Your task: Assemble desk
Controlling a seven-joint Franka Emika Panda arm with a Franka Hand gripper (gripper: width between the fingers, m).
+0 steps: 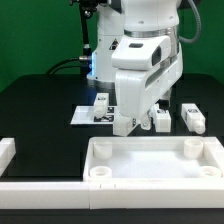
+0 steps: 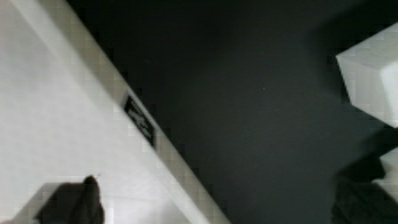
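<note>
White tabletop (image 1: 150, 160); white legs (image 1: 193, 118), black-white square pattern; black table (image 1: 40, 110).

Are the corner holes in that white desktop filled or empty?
Empty. The sockets that show in the tabletop are open holes, and legs lie loose behind it.

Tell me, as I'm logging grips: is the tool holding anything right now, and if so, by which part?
Nothing is held. The tool is open, and the wrist view shows black table with a large white piece at the left and another at the upper right.
</note>
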